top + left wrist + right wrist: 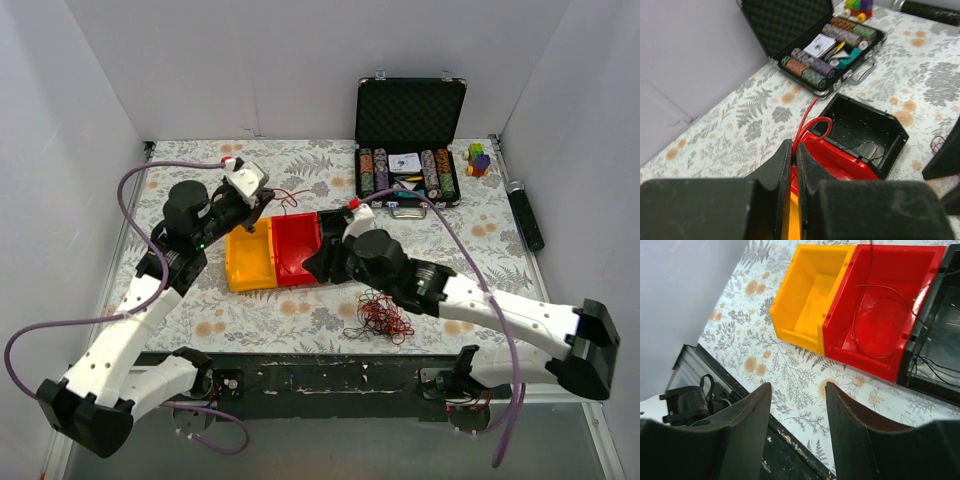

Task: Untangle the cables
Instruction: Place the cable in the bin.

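a loose, fist-like tangle of cables (383,318), hair-thin dark red and black strands, lies on the floral-print table (290,160) near its front edge, just beside the right arm's forearm. a single red cable (821,119) rises in a curl from the left gripper (794,147), whose black fingers are pinched together on it above the red bin (297,248).

three open-fronted plastic bins with glossy walls stand side by side: a yellow bin (250,260), the red one, and a black bin (865,130). the right gripper (797,390) hovers with its fingers spread and nothing between them, above the cloth in front of the bins.

the right wrist view shows a thin wire loop (855,320) lying inside the red bin and dark strands (935,365) in the black bin; from above the right arm hides much of that bin. the left wrist view gives the closest look at the foam-lined case (835,45), open at the table's far side, with its rows of striped chips. only the top view takes in the tangle, a small coloured toy (479,158) and a black bar-shaped object (527,215) at the right edge.
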You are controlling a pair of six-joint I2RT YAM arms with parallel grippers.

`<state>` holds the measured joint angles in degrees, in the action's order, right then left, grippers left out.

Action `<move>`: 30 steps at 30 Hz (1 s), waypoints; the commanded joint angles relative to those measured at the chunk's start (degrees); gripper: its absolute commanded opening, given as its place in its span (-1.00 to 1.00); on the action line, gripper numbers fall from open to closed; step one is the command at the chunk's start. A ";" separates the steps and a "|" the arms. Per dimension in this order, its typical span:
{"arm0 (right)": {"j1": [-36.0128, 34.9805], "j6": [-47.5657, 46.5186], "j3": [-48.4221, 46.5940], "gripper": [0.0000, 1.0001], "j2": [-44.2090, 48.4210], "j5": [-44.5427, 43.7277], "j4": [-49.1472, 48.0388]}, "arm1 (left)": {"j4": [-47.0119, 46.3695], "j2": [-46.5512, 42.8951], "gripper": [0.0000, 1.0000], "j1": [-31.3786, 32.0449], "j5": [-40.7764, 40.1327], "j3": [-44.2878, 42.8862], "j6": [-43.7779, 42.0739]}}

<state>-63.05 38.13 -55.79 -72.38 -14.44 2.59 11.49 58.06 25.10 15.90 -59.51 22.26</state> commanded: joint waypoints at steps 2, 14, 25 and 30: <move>0.12 2.56 7.97 0.09 12.50 -4.63 -1.80 | 6.70 -6.82 -1.00 -0.23 10.02 0.35 -4.41; 5.56 0.99 3.60 0.07 10.34 -8.33 -0.65 | 18.13 -6.83 -1.00 -0.23 16.70 8.61 -13.99; 10.05 -0.07 -9.42 0.06 -9.69 1.69 -8.56 | 15.24 0.55 -1.00 0.21 13.64 10.90 -17.52; 10.40 1.42 -12.06 0.01 -18.22 4.24 -9.18 | 14.18 1.18 -1.00 0.47 9.24 11.07 -16.20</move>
<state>-52.90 38.83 -64.73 -85.65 -13.21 -4.05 27.53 60.20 25.26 28.91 -49.12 6.04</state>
